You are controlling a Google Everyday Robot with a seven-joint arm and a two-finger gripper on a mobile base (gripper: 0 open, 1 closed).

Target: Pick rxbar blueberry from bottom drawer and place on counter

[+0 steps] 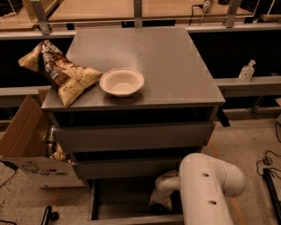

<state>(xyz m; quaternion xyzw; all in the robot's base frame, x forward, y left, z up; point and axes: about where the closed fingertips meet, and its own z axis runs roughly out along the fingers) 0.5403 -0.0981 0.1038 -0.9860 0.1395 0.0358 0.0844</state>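
Observation:
The bottom drawer (118, 198) is pulled open at the foot of the cabinet, showing a dark grey floor. My gripper (159, 203) is down inside it at the right side, at the end of the white arm (206, 189). The rxbar blueberry does not show; the gripper and arm cover that part of the drawer. The counter (169, 61) is the broad grey slab on top of the cabinet.
A crinkled tan-and-brown chip bag (61, 72) and a white bowl (121, 81) sit on the counter's left half. An open cardboard box (26, 140) stands left of the cabinet. A sanitizer bottle (247, 71) stands on a ledge at the right. A wooden surface with rails (175, 8) lies behind.

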